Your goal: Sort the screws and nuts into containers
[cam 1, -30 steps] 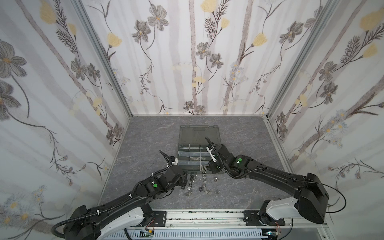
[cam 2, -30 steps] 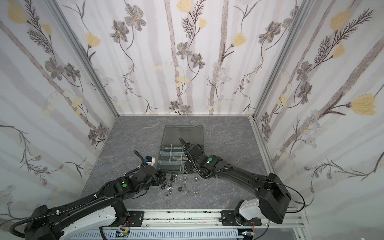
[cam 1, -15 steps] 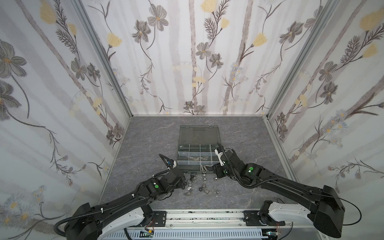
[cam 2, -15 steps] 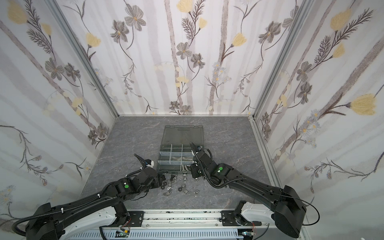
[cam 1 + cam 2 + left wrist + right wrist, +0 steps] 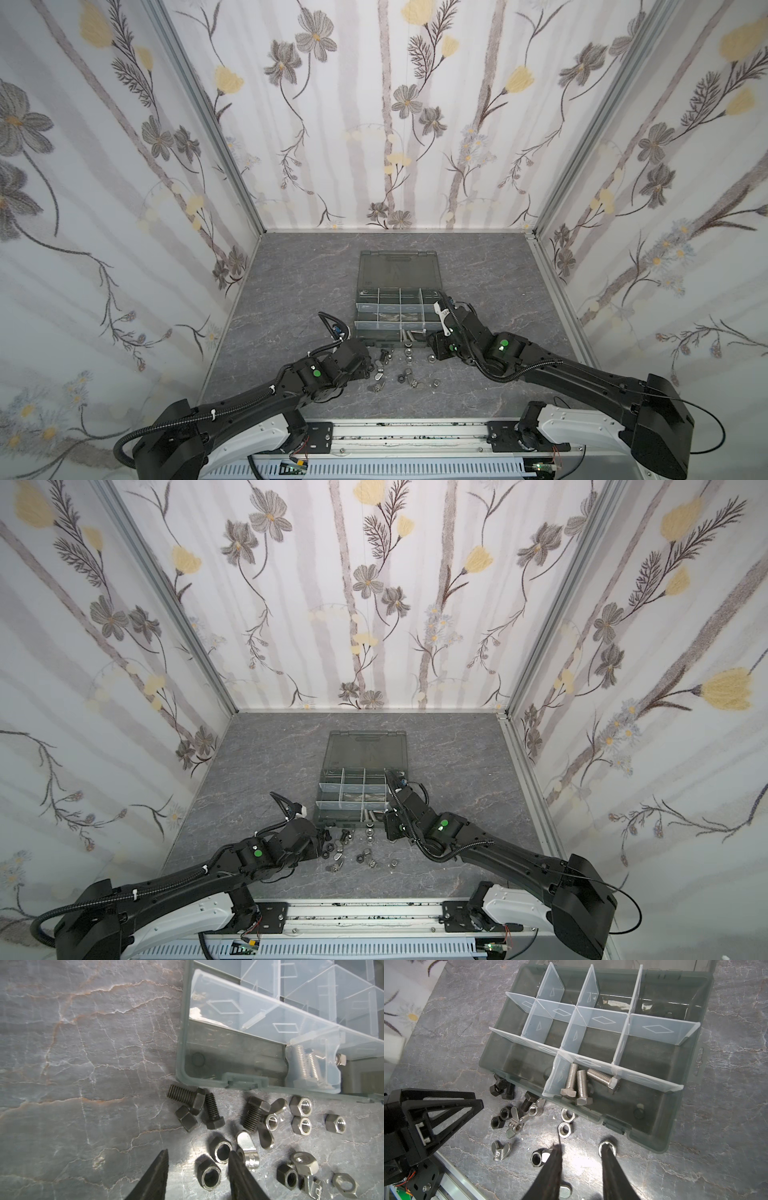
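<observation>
The dark grey organizer box (image 5: 360,309) lies open mid-table, its containers split by pale dividers (image 5: 600,1016). Three silver screws (image 5: 577,1084) lie in a near compartment. Black screws (image 5: 214,1111) and black and silver nuts (image 5: 301,1106) are scattered on the table before the box. My left gripper (image 5: 198,1152) is open and straddles a black nut (image 5: 208,1174), not touching it. Open too, my right gripper (image 5: 582,1146) sits low by the box's front wall with nothing between its fingers; one fingertip covers a silver nut (image 5: 600,1148).
Silver wing nuts (image 5: 270,1122) lie among the loose pieces. The smoky lid (image 5: 399,270) lies flat behind the box. The left gripper's black fingers (image 5: 446,1109) stand close beside the pile. A metal rail (image 5: 395,432) borders the table's near edge; papered walls enclose the other sides.
My right gripper has drawn back from above the box and come down to the table in front of it. The left gripper's jaws have narrowed a little; that arm has hardly moved.
</observation>
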`<state>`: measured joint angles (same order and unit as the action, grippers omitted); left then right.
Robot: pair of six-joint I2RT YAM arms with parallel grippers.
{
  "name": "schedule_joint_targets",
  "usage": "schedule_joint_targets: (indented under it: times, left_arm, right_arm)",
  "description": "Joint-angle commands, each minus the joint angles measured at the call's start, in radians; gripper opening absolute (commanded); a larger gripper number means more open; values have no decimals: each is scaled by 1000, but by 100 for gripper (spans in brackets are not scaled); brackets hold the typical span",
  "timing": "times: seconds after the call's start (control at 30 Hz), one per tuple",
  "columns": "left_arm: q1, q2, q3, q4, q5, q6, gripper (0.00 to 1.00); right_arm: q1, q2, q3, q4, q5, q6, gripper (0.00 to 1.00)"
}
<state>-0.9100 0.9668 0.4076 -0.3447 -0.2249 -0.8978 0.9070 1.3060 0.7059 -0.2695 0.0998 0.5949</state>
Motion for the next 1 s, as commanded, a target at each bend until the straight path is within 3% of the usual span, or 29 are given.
schedule_joint_targets:
  times: [0.0,0.97]
  left_arm:
    - [0,5,-2,9,-31,-20,47]
    - [13,199,-23,164,-43,-16,41]
  right_arm:
    - [0,-3,-10,47,-6,30,34]
    - [9,-40,-32,41,-6,50,34]
